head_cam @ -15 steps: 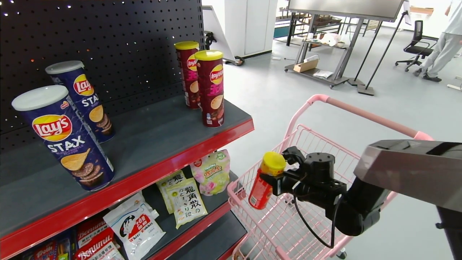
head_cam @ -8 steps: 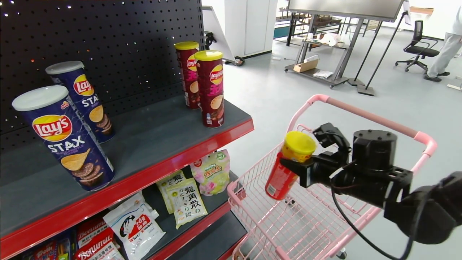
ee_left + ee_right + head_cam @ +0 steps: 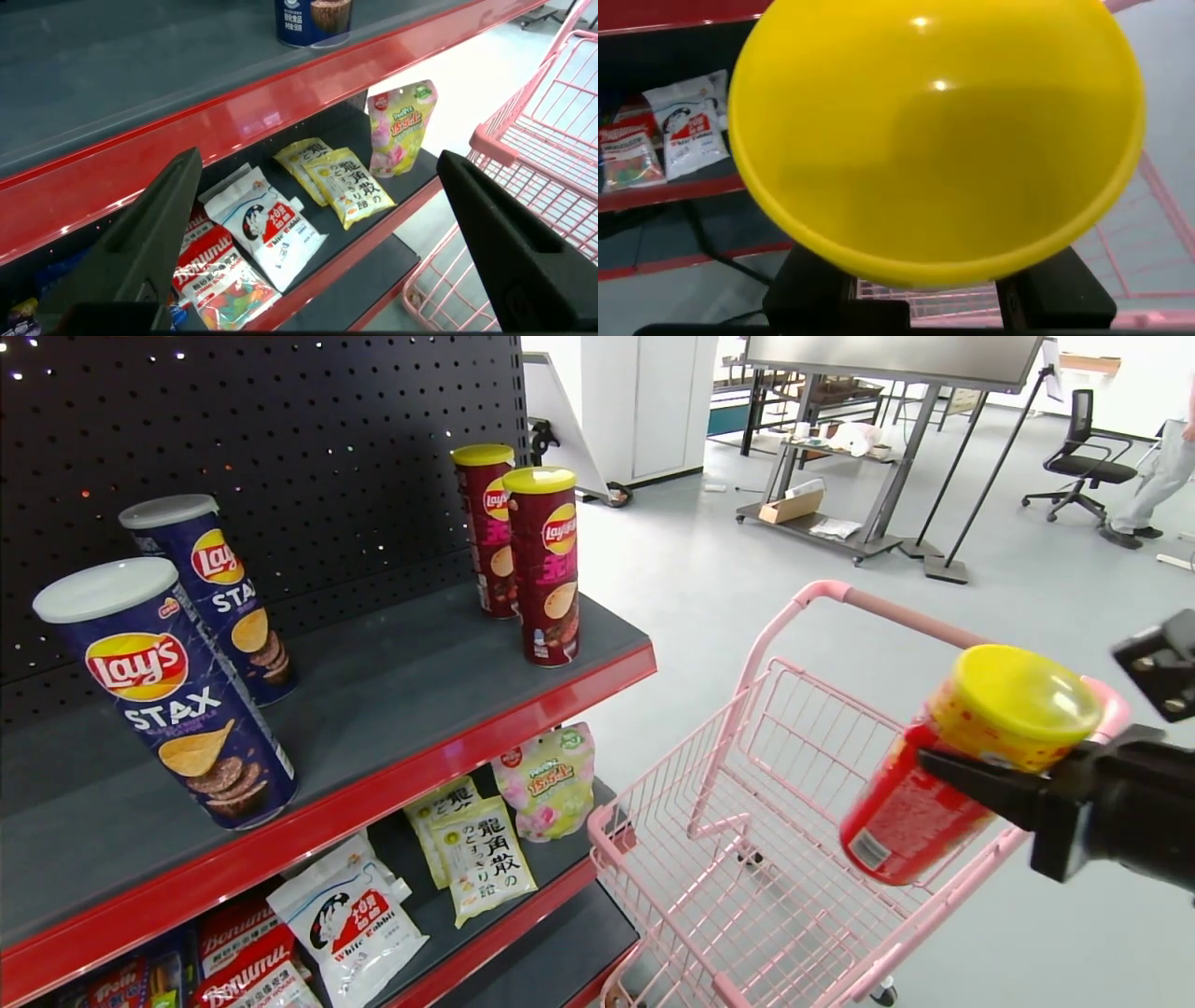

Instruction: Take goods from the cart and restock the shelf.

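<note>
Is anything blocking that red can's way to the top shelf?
Nothing visible does. The red can hangs above the pink cart, and the top shelf has bare space between the blue cans and the maroon cans.

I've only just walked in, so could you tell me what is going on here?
The robot is restocking. Its right gripper holds a red can with a yellow lid, tilted, over the pink cart, beside the shelf where four other cans stand. The left gripper is open and empty, near the snack bags below.
</note>
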